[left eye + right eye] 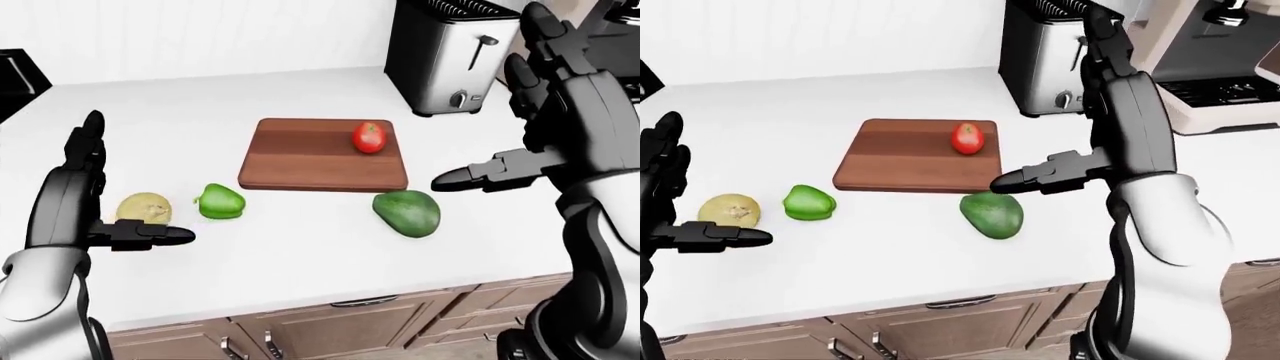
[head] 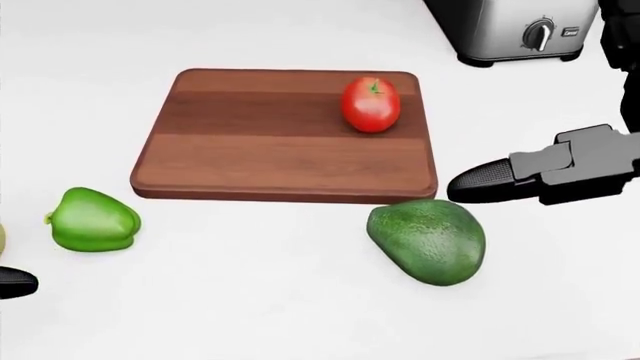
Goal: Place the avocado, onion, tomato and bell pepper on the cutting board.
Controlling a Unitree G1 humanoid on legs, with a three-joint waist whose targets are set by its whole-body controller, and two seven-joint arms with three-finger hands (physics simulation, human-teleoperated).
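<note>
A red tomato sits on the wooden cutting board near its upper right corner. A green avocado lies on the white counter just below the board's lower right corner. A green bell pepper lies to the lower left of the board. A yellowish onion lies left of the pepper. My right hand is open, raised to the right of the board and above the avocado, thumb pointing left. My left hand is open beside the onion, apart from it.
A steel toaster stands on the white counter at the upper right, behind my right hand. A coffee machine shows at the right in the right-eye view. Wooden drawers run below the counter edge.
</note>
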